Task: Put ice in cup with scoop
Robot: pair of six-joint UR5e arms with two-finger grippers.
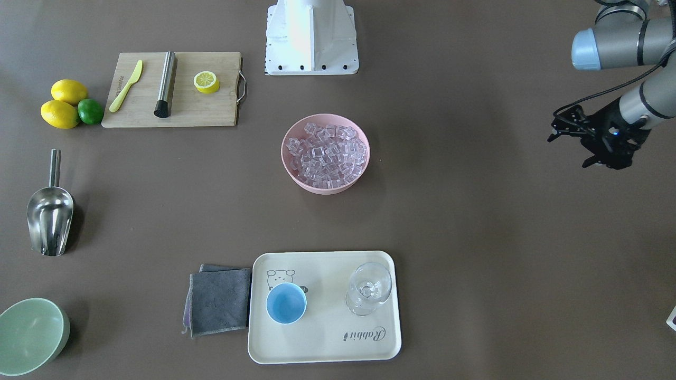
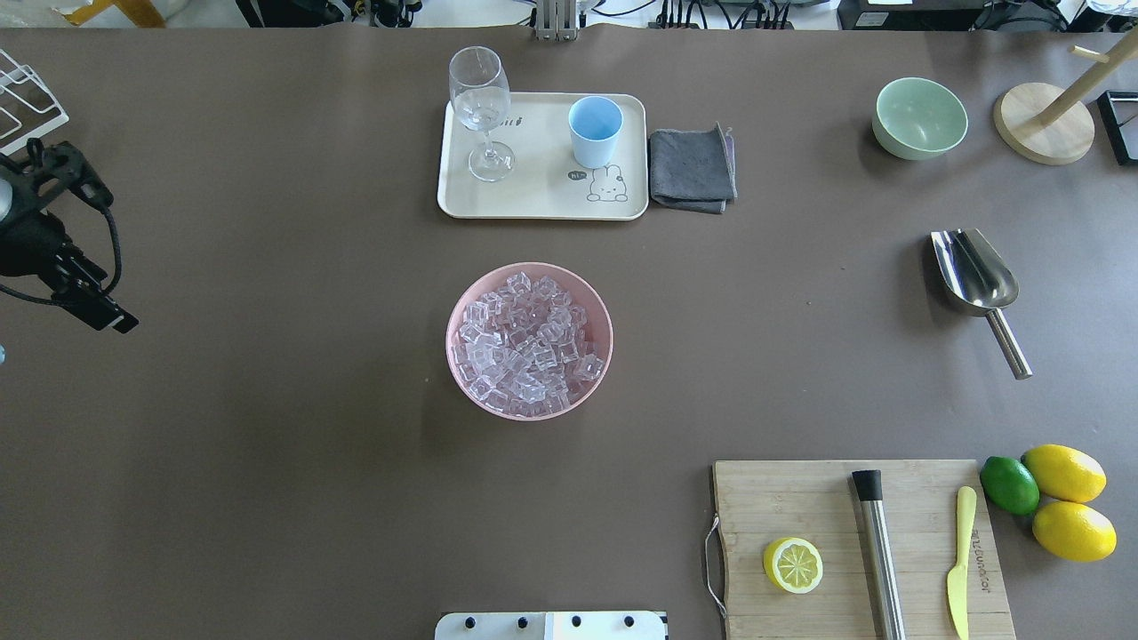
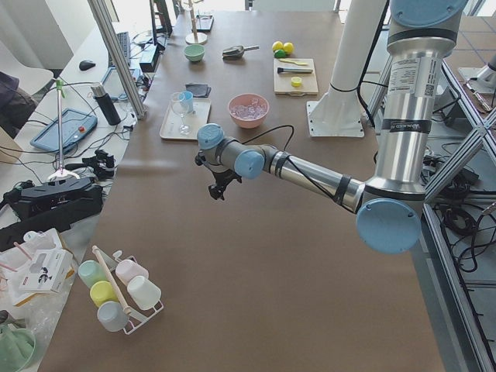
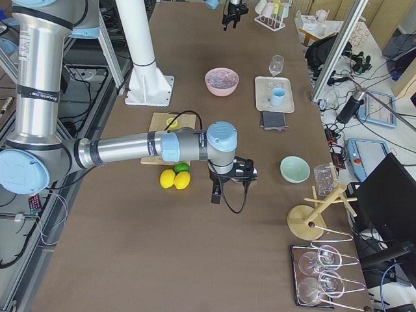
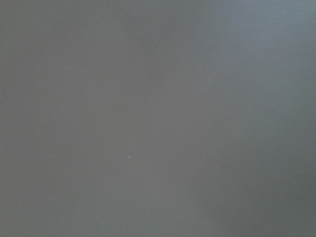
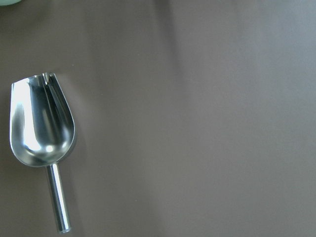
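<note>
Brown table [image 2: 267,444], with the items on it.
1. Left arm [image 3: 310,174]: reaches out over bare table, well apart from every item. Left gripper [image 3: 215,190] points down; it is open.
2. Right arm [image 4: 123,151]: right gripper [image 4: 214,197] hangs above the table near the scoop; it is open.
3. Cream tray [image 2: 533,200], far side from the robot.
4. Pink bowl [image 2: 458,311], table centre, heaped with ice [image 2: 529,342].
5. Steel scoop [image 2: 978,271]: lies on the table on the robot's right, trough up, handle toward the robot, well apart from the bowl.
6. Light-blue cup [image 2: 595,129]: upright on the tray, near a stemmed glass [image 2: 480,98].
</note>
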